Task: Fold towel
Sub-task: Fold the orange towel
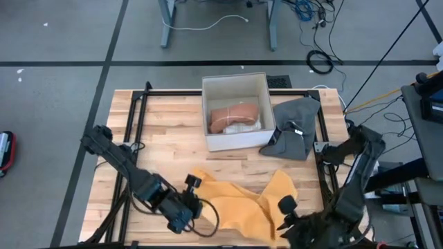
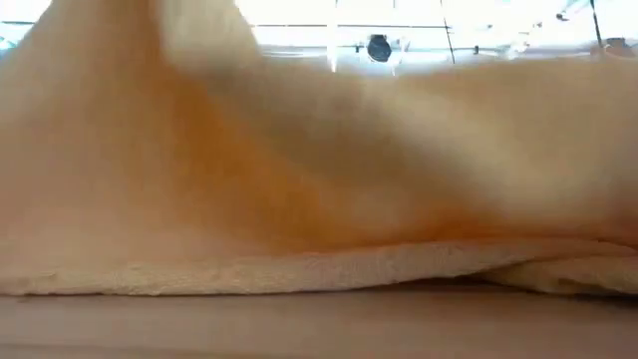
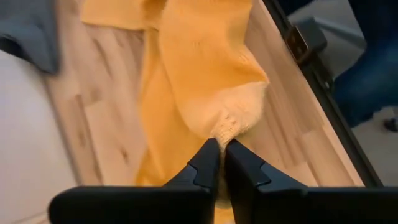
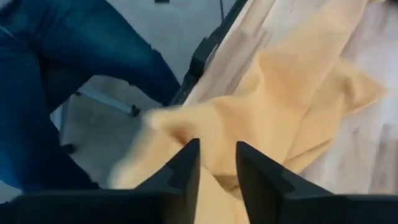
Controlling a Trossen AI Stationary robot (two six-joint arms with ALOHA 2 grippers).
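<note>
At the table's near edge, left pincer (image 3: 222,146) pinching yellow towel (image 1: 239,204), right pincer (image 4: 217,152) apparently parted, no legible writing.

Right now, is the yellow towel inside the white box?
No, the yellow towel lies crumpled on the table's near edge, while the white box holds other cloth.

We are seeing the box (image 1: 235,111) sitting toward the back middle of the table (image 1: 166,131), with a bundle (image 1: 233,117) lying inside it. Just right of the box a cloth (image 1: 294,128) is lying. In front of the box, along the table's near edge, the towel (image 1: 246,204) is lying crumpled, with the left gripper (image 1: 196,207) at its left end and the right gripper (image 1: 285,220) at its right end.
</note>
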